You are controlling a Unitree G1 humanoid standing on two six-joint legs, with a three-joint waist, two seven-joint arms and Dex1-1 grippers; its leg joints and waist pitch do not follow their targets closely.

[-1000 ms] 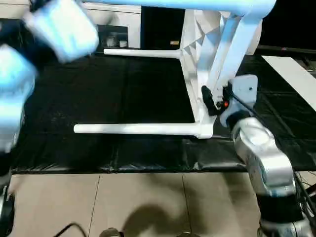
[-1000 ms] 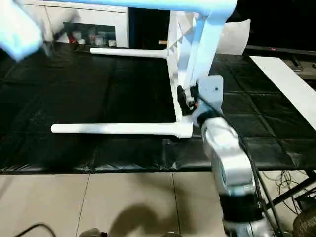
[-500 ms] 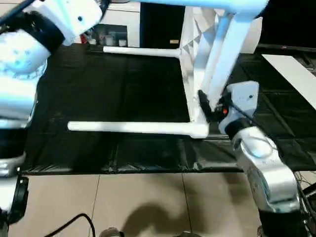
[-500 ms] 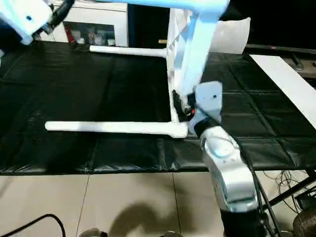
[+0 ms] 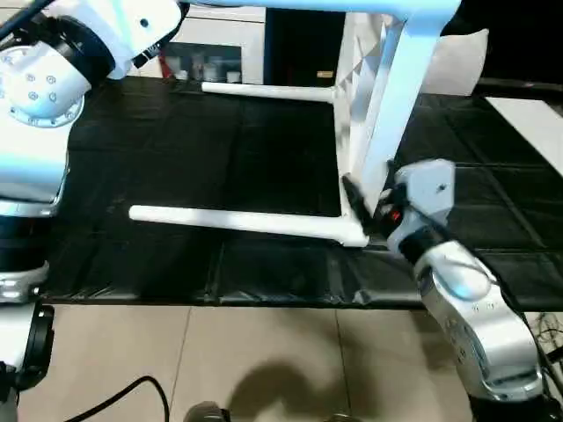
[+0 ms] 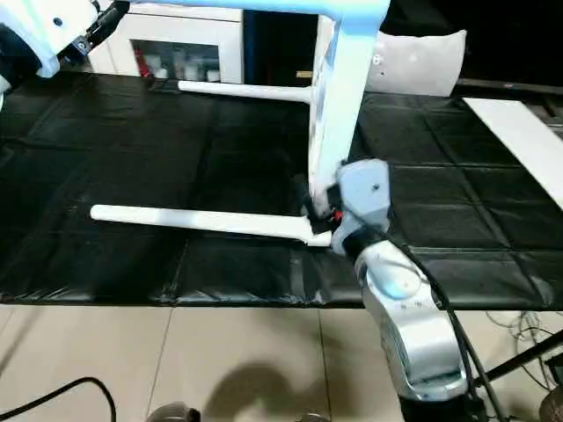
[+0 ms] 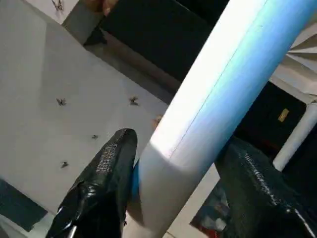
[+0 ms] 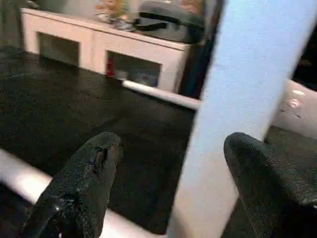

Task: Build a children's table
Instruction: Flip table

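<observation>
The children's table (image 5: 369, 114) stood on its side on the black padded mat (image 5: 220, 158), its rectangular top upright and edge-on, the ribbed underside facing left. Two tapered white legs ran leftward from the lower corner sockets: the near leg (image 5: 237, 221) lay along the mat towards the front edge, and the far leg (image 5: 268, 90) lay parallel to it, further back. A third leg, the upper leg (image 5: 290, 4), projected leftward from the top corner of the table, high above the mat.

The left gripper (image 7: 173, 178) was closed around the upper leg near its free end; in the left wrist view both black fingers (image 7: 106, 178) pressed against opposite sides of the round shaft. The right gripper (image 8: 168, 178) stood at the near edge of the table top, just above the near leg's socket. Its two black fingers (image 8: 84, 183) were spread wide, with the white edge of the top between them and a clear gap on the one side.

Behind the mat stood a white cabinet (image 6: 180, 53). A flat white board (image 6: 519, 132) lay at the far right. Beige floor tiles (image 5: 264, 369) lay in front of the mat.
</observation>
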